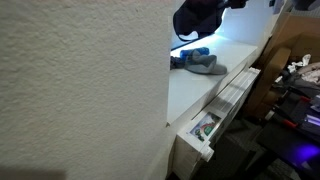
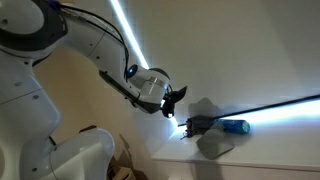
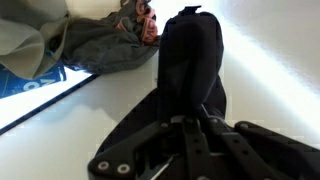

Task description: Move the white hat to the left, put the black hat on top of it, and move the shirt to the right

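My gripper [image 3: 190,128] is shut on the black hat [image 3: 190,60], which hangs from the fingers above the white table; the fingertips are buried in its cloth. The hat also shows held in the air in both exterior views [image 1: 200,18] [image 2: 176,98]. The grey shirt [image 3: 95,45] lies crumpled on the table beyond the hat, with a coloured print at its edge. A pale cloth that looks like the white hat [image 3: 20,40] lies against the shirt. It shows in an exterior view [image 2: 215,146] just below the shirt [image 2: 200,125].
A bright blue item [image 2: 235,127] lies beside the shirt, also seen in an exterior view [image 1: 197,52] and in the wrist view [image 3: 35,85]. A textured wall [image 1: 80,90] blocks much of one view. A radiator [image 1: 205,128] sticks out below the table edge [image 1: 215,95].
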You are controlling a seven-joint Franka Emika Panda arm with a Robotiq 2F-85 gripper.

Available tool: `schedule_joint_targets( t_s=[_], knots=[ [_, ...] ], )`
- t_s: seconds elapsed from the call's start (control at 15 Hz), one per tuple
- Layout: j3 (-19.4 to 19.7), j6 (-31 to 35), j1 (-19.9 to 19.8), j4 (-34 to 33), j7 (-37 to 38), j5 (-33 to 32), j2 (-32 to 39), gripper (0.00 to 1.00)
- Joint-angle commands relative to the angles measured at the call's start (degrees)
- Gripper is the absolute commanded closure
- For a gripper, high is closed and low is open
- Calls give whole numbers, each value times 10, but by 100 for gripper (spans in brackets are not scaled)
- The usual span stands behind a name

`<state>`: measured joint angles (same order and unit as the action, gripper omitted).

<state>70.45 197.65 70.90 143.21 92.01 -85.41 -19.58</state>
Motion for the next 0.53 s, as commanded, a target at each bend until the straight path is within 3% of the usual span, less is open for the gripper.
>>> schedule_joint_targets(
  t_s=[0.0, 0.13, 0.2, 0.27, 0.33, 0.47],
  knots=[
    [101, -22, 111, -88, 9, 37, 113, 99],
    [166, -61, 187, -102, -7, 62, 144, 99],
    [189, -97, 222, -105, -16, 81, 150, 90],
    [148, -68, 168, -84, -8, 56, 102, 95],
    [167, -87, 198, -92, -10, 69, 118, 90],
    [178, -94, 219, -100, -10, 78, 137, 90]
  ],
)
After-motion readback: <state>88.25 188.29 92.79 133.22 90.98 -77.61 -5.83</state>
